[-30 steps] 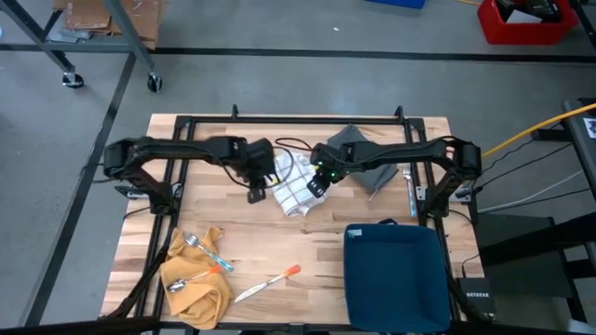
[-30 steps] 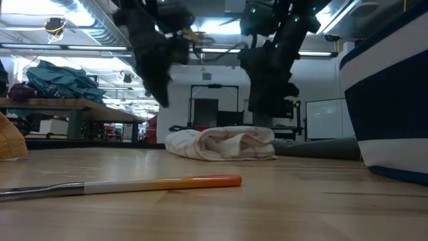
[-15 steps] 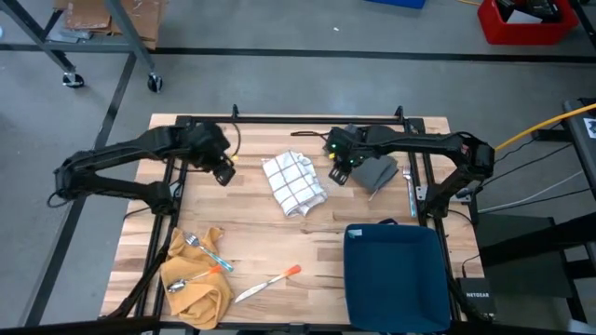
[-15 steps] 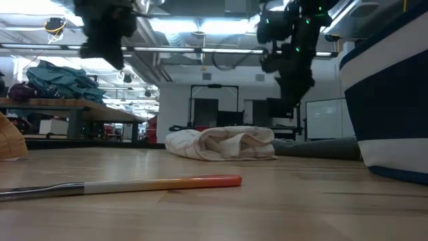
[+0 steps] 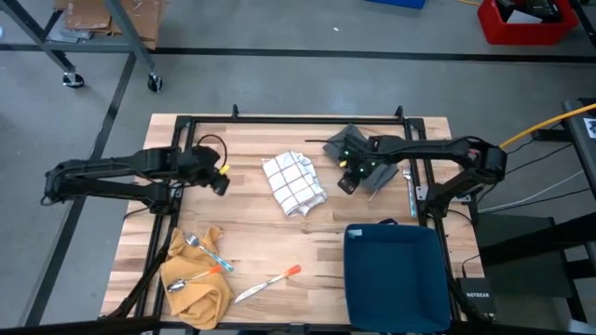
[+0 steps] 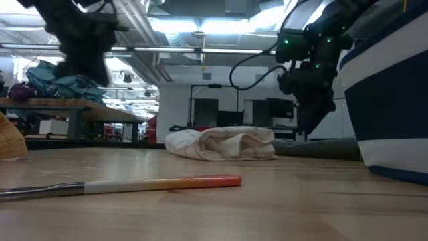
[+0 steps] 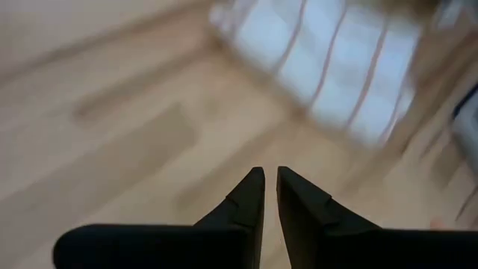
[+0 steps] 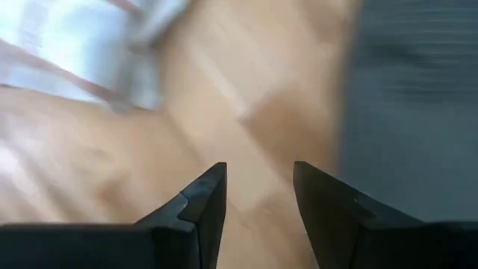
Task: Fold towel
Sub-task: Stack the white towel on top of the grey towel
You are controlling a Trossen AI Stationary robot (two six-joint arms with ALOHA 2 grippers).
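Note:
The white checked towel (image 5: 294, 182) lies bunched in a folded heap at the table's middle, its underside flat on the wood; the low view shows the towel (image 6: 224, 144) as a low mound. My left gripper (image 5: 221, 184) hovers to its left, fingers nearly together, touching nothing; its wrist view shows the gripper (image 7: 268, 173) above bare wood with the towel (image 7: 328, 67) ahead. My right gripper (image 5: 343, 185) hovers to the towel's right, open; its wrist view shows the gripper (image 8: 259, 170) over wood between the towel (image 8: 67, 45) and a grey cloth (image 8: 418, 97).
A grey cloth (image 5: 370, 158) lies by the far right, under the right arm. A dark blue bin (image 5: 396, 274) stands at the near right. A yellow cloth with cutlery (image 5: 196, 279) lies near left, and an orange-handled knife (image 5: 270, 282) beside it.
Both grippers have drawn away from the towel: the left one toward the table's left edge, the right one toward the right, over the grey cloth's edge. The towel has stayed in its heap at the middle.

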